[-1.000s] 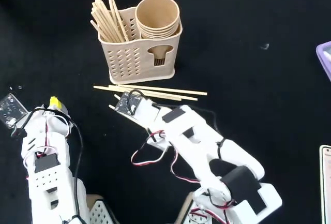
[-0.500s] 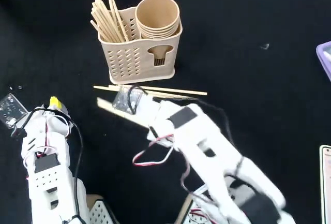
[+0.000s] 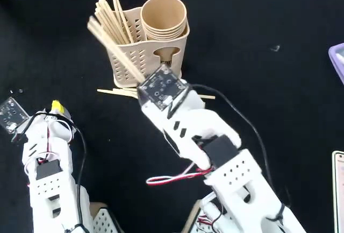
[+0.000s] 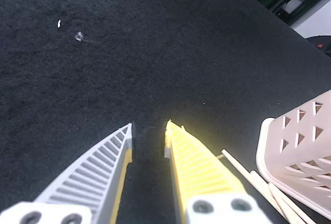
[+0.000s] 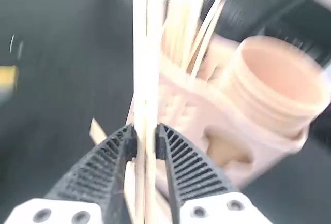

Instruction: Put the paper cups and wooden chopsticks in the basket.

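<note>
A beige perforated basket [image 3: 129, 63] stands at the back of the black table, with a stack of paper cups [image 3: 164, 15] in one compartment and a bundle of wooden chopsticks [image 3: 110, 12] in the other. My right gripper [image 3: 141, 79] hovers just in front of the basket, shut on a few chopsticks [image 3: 113, 47] that slant up toward the bundle. In the right wrist view the held chopsticks [image 5: 144, 53] rise from the gripper [image 5: 146, 128] in front of the basket [image 5: 186, 105] and cups [image 5: 276, 87]. More chopsticks [image 3: 115, 91] lie on the table. My left gripper [image 4: 149, 127] rests at the near left, open a little, holding nothing.
A purple object [image 3: 337, 58] pokes in at the right edge, and a white one [image 3: 338, 190] lies below it. In the left wrist view the basket corner [image 4: 305, 141] and loose chopsticks [image 4: 248, 175] lie off to one side.
My right gripper has lifted chopsticks off the table and swung them up and back toward the basket. The left arm has stayed still.
</note>
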Motion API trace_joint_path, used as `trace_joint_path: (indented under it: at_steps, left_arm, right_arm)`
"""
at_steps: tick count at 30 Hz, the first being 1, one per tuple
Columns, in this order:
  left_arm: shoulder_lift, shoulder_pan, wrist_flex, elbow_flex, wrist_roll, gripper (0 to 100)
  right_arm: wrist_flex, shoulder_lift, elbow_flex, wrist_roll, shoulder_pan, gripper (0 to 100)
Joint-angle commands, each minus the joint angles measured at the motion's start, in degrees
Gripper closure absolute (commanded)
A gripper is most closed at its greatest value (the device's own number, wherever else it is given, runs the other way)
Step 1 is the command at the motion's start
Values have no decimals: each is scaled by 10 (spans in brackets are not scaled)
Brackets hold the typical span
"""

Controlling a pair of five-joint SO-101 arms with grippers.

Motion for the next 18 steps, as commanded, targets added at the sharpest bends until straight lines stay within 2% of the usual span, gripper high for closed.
trace_joint_path:
  at_steps: [1, 5, 18]
  left_arm:
    - [-8, -1, -15, -7, 0, 884]
    - [-8, -1, -15, -7, 0, 884]
    - [-8, -1, -15, -7, 0, 884]
  right_arm:
    - [-210, 11, -7, -41, -6, 987]
    - [-320, 71, -65, -88, -4, 987]
    - [-328, 402, -347, -91, 13, 988]
